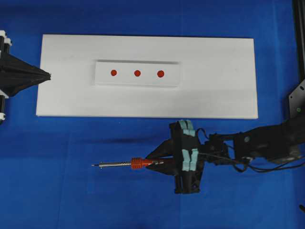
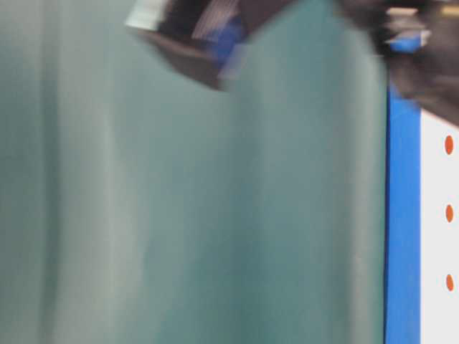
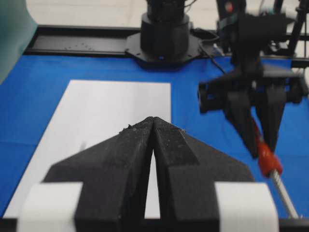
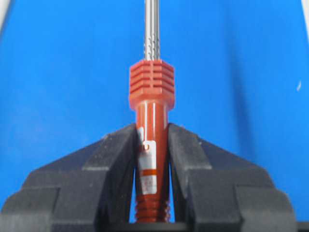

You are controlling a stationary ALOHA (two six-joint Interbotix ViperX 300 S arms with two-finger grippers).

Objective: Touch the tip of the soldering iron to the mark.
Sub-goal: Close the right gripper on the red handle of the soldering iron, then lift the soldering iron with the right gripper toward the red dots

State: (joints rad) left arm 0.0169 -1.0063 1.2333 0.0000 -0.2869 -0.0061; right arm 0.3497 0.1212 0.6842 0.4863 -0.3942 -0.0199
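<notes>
on the blue cloth below the white board, the right gripper is clamping the iron by its red handle, one black finger pressing on each side. the iron is tilted tip-down and pointing toward the left of the overhead view, its silver shaft sticking out past the fingers and the tip ending over bare cloth, well apart from the board. whether the iron is resting on the cloth or hanging just above it is not clear. three red marks are sitting in a row on a raised white strip in the middle of the board, none of them near the tip. at the left edge of the board, the left gripper is pointing inward with its fingers pressed together at the tips, holding nothing. the table-level view is mostly filled by a blurred green surface, with the marks showing at its right edge.
</notes>
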